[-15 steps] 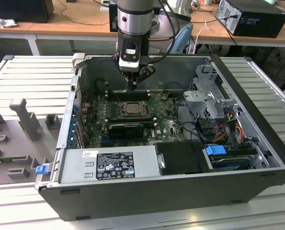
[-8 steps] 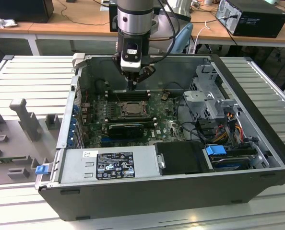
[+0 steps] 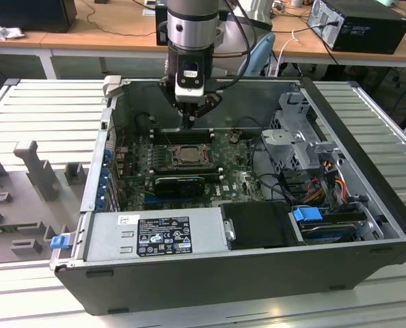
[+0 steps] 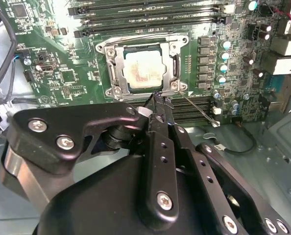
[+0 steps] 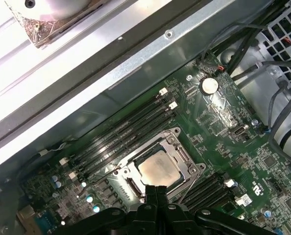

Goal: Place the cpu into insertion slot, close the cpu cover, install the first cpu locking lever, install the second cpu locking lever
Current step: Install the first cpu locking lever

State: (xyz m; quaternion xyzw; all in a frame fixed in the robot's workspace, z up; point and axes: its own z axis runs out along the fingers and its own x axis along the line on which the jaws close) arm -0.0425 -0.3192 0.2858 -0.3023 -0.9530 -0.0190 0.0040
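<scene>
Black hand [image 4: 157, 99] pinched together above the cpu cover [image 4: 117, 63], pale silver square cpu [image 4: 144, 68] framed inside it

You can come down through the open top of the case [image 3: 223, 280] to the slot [image 5: 157, 169]. Low memory slots [image 5: 131, 128] lie on both sides; a thin lever [image 4: 197, 108] sticks out beside it. The back wall [image 5: 135, 83] stands near. Cables [image 3: 329, 181] and a drive cage [image 3: 295, 137] crowd the exterior view's right.

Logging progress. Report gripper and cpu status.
Gripper shut, tips above insertion slot. Cpu seated, cpu cover down around it. Thin lever juts out beside the slot.
</scene>
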